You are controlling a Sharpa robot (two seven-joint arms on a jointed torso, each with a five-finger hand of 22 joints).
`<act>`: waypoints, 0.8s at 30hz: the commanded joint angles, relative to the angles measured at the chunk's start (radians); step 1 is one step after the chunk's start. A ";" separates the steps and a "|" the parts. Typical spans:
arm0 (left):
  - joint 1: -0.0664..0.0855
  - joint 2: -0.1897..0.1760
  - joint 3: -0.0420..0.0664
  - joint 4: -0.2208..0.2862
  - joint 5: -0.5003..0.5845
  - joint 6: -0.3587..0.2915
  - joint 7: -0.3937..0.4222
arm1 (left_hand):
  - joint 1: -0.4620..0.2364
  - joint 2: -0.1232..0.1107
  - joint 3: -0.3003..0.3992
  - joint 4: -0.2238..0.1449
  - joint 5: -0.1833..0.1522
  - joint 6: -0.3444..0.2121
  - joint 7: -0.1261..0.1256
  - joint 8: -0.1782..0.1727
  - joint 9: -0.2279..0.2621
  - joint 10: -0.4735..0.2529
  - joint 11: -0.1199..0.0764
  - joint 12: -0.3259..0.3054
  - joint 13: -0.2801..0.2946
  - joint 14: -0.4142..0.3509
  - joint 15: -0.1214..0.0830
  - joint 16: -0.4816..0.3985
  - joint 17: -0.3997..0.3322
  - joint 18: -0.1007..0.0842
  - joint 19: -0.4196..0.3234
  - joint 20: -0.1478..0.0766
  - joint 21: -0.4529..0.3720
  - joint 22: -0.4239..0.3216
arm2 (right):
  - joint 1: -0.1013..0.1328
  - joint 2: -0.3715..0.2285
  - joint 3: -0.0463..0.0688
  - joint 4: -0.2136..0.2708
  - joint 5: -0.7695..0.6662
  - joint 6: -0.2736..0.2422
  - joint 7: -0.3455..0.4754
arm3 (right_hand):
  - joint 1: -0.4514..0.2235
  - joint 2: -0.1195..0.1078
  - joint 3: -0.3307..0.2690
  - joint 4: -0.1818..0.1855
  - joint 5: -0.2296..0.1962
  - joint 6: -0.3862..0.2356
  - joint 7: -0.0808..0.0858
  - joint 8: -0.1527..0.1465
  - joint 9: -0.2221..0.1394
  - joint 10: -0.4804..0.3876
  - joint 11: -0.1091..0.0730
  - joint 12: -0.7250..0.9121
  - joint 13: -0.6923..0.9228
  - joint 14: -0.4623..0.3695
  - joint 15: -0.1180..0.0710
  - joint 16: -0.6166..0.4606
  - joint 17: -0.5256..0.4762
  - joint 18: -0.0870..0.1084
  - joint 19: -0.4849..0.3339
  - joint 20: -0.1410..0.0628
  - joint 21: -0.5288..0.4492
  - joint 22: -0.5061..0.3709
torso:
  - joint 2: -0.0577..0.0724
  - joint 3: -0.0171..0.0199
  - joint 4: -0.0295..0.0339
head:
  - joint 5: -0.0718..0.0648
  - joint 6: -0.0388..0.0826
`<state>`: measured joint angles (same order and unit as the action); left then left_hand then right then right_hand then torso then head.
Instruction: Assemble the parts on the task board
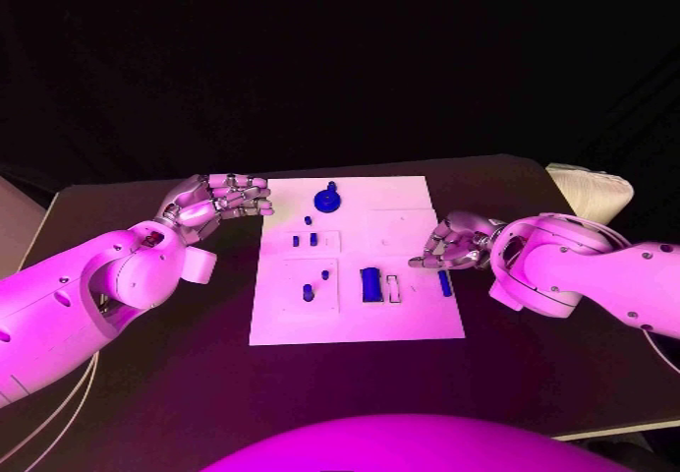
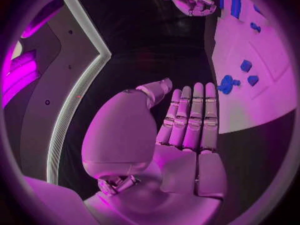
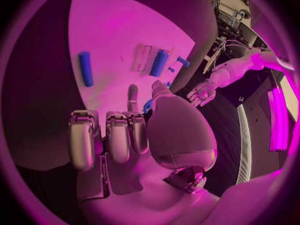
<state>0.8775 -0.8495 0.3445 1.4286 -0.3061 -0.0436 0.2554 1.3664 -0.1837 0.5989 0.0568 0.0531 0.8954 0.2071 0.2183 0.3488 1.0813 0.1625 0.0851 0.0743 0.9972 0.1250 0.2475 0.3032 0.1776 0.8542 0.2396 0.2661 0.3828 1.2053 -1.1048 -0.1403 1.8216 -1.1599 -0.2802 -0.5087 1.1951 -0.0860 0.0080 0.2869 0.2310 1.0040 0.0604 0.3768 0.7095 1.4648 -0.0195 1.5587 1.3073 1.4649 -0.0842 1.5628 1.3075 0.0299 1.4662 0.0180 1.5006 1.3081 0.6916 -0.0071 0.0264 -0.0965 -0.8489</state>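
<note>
**Left hand waits at the board's edge, right hand moves**

Black counter (image 1: 170, 393) runs under everything, dark behind it, and the white board (image 1: 355, 315) lies in the middle between the two arms.

Board first: a flat white plate with shallow rectangular recesses. On it sit small blue parts. A round part with a stub (image 1: 327, 200) stands at the far end, small pegs (image 1: 302, 239) sit left of centre, another peg (image 1: 308, 291) lies nearer, a broad block (image 1: 369, 284) lies flat near the middle, and a slim bar (image 1: 445, 283) lies flat by the right edge. They are spread well apart, which I judge is the unassembled layout, each piece waiting beside its slot.

The right hand (image 1: 456, 246) moves over the board's right edge, just beyond the bar, fingers (image 3: 119, 135) curled in and holding nothing. It looks placed to reach down for the bar or the block.

The left hand (image 1: 215, 204) hangs off the far left corner of the board, over the counter, fingers (image 2: 190, 115) straight, side by side, empty. Likely parked clear of the work.
</note>
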 commanded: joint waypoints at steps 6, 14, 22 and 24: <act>-0.001 0.006 0.000 0.002 0.002 0.015 0.006 | -0.001 0.006 0.000 0.004 0.002 -0.001 0.007 0.001 -0.001 -0.003 0.002 -0.006 0.001 0.010 0.000 -0.004 0.002 0.003 0.009 0.000 -0.005 -0.001 | 0.010 -0.045 0.000 -0.071 -0.120 0.173 -0.010 | 0.052 -0.005 0.027 0.000 0.012 -0.003 0.003 -0.020 -0.012 0.102 0.008 0.004 0.259 0.106 0.007 0.008 0.263 -0.017 0.090 0.009 0.012 0.231 | -0.001 -0.0030 0.0007 | -0.013 0.003; -0.001 0.006 0.000 0.003 0.002 0.014 0.006 | -0.001 0.006 0.000 0.004 0.002 -0.001 0.007 0.001 -0.001 -0.003 0.002 -0.006 0.001 0.010 0.000 -0.004 0.002 0.003 0.009 0.000 -0.005 -0.001 | 0.008 -0.064 -0.003 -0.063 -0.159 0.223 -0.022 | 0.049 -0.007 0.027 0.003 0.009 0.000 0.004 -0.021 -0.013 0.102 0.009 0.004 0.260 0.106 0.008 0.008 0.263 -0.017 0.090 0.009 0.014 0.232 | -0.001 -0.0019 -0.0011 | -0.017 0.002; -0.001 0.005 0.000 0.003 0.002 0.014 0.005 | -0.001 0.006 0.000 0.004 0.002 -0.001 0.007 0.001 -0.001 -0.003 0.002 -0.006 0.001 0.010 0.000 -0.004 0.002 0.003 0.009 0.000 -0.005 -0.001 | -0.003 -0.064 -0.008 -0.043 -0.162 0.227 -0.031 | 0.009 -0.011 0.022 0.007 0.000 0.017 0.003 -0.024 -0.017 0.103 0.009 0.005 0.260 0.106 0.009 0.008 0.263 -0.018 0.090 0.011 0.015 0.233 | 0.000 -0.0030 0.0001 | -0.019 -0.001; -0.001 0.004 0.000 0.003 0.002 0.014 0.005 | -0.001 0.006 0.000 0.004 0.002 -0.001 0.007 0.001 -0.001 -0.003 0.002 -0.006 0.001 0.010 0.000 -0.004 0.002 0.003 0.009 0.000 -0.005 -0.001 | -0.009 -0.062 -0.008 -0.039 -0.165 0.225 -0.032 | -0.011 -0.009 0.020 0.008 0.001 0.020 0.002 -0.025 -0.018 0.103 0.008 0.005 0.260 0.106 0.008 0.008 0.263 -0.018 0.090 0.011 0.015 0.233 | 0.001 -0.0024 0.0001 | -0.018 -0.001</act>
<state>0.8774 -0.8463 0.3445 1.4297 -0.3061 -0.0436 0.2548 1.3664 -0.1837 0.5989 0.0567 0.0531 0.8954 0.2070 0.2183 0.3489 1.0813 0.1624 0.0851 0.0742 0.9972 0.1250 0.2475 0.3043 0.1775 0.8542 0.2396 0.2661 0.3830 1.2000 -1.1684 -0.1479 1.7785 -1.2981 -0.0833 -0.5319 1.1914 -0.0974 0.0319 0.2903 0.2345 1.0192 0.0636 0.3557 0.6926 1.4675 -0.0168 1.5587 1.3073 1.4648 -0.0841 1.5668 1.3074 0.0297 1.4661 0.0257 1.5121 1.3078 0.6910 -0.0095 0.0257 -0.1154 -0.8490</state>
